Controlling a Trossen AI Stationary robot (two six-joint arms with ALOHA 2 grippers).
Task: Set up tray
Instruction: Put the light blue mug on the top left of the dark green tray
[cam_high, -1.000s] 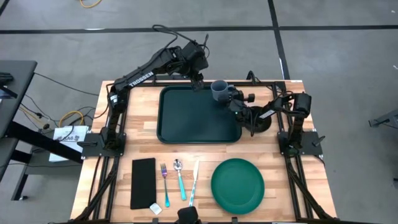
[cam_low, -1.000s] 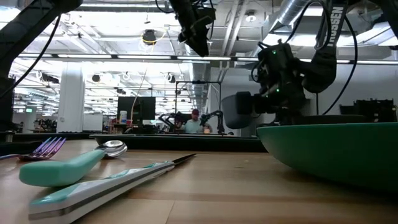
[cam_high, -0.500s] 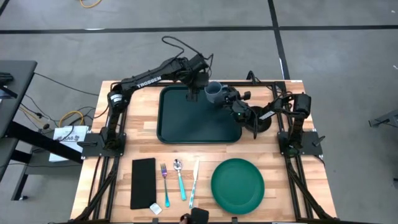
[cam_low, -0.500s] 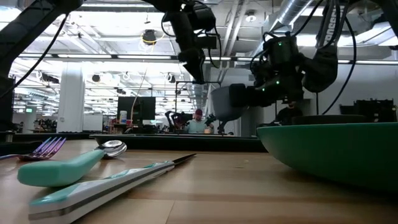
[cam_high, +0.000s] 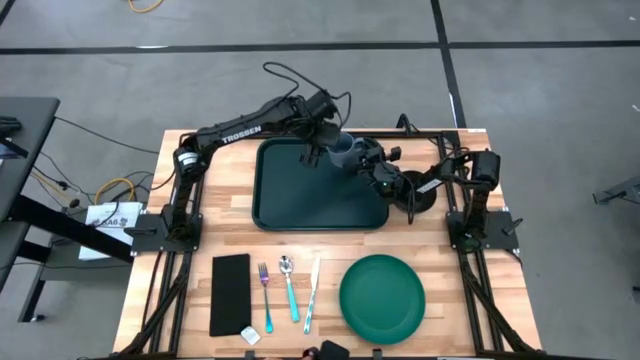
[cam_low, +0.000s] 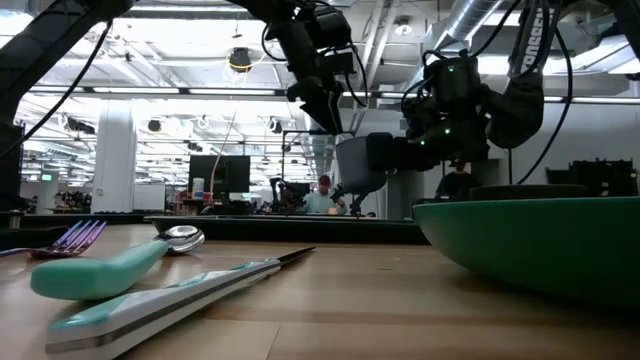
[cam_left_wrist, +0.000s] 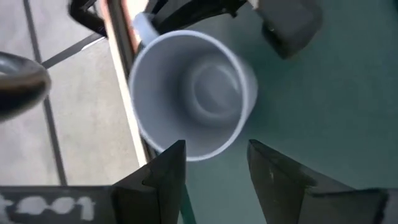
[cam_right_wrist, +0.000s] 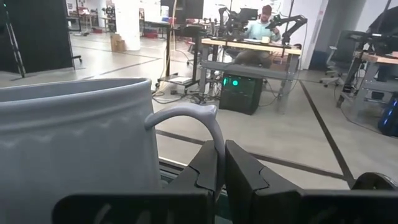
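With the right pincer (cam_right_wrist: 219, 163) clamped on the grey ceramic mug's (cam_left_wrist: 193, 93) handle, the left pincer (cam_left_wrist: 214, 163), fingers apart, should straddle its rim squarely above the dark green rectangular plastic tray (cam_high: 300, 195).

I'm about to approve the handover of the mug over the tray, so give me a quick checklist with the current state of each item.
1. Right gripper shut on the mug's handle: ok, jaws pinch the handle.
2. Mug upright: ok, its opening faces up in the left wrist view.
3. Mug over the tray: ok, above its far right corner, held in the air.
4. Left gripper open and at the mug's rim: ok, jaws apart above the rim.
5. Left jaws actually straddling the mug wall: cannot tell.
6. Tray bare under the mug: ok.
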